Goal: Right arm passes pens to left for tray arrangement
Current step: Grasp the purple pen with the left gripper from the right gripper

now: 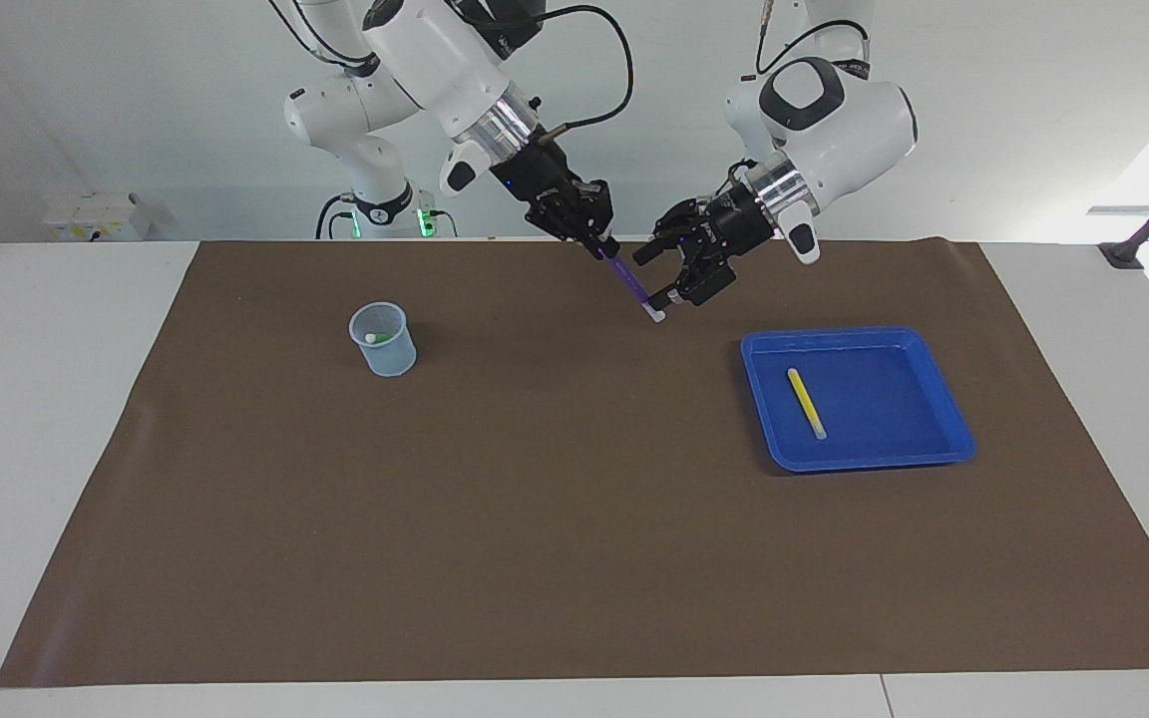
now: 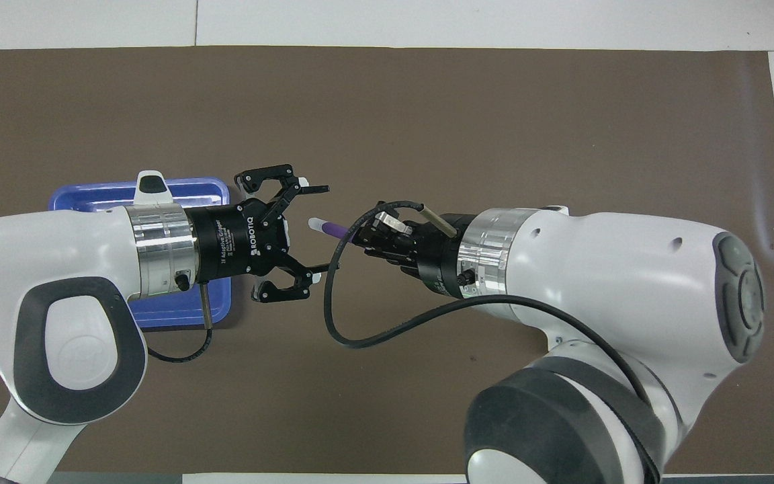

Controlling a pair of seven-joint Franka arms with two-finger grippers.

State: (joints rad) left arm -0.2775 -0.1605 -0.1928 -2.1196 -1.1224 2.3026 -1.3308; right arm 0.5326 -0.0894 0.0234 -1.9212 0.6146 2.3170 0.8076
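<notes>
My right gripper (image 1: 602, 246) is shut on the upper end of a purple pen (image 1: 633, 287) and holds it slanted above the brown mat, pale tip lowest. My left gripper (image 1: 656, 277) is open right at that tip. In the overhead view the purple pen (image 2: 332, 228) sticks out of the right gripper (image 2: 362, 238), and its tip lies between the spread fingers of the left gripper (image 2: 324, 230), which are apart from it. A yellow pen (image 1: 806, 403) lies in the blue tray (image 1: 946, 424). The left arm covers most of the tray (image 2: 91, 196) from above.
A clear plastic cup (image 1: 384, 341) stands on the brown mat (image 1: 535, 519) toward the right arm's end, with a pale tip and some green showing inside it. A black cable (image 2: 333, 316) loops from the right wrist over the mat.
</notes>
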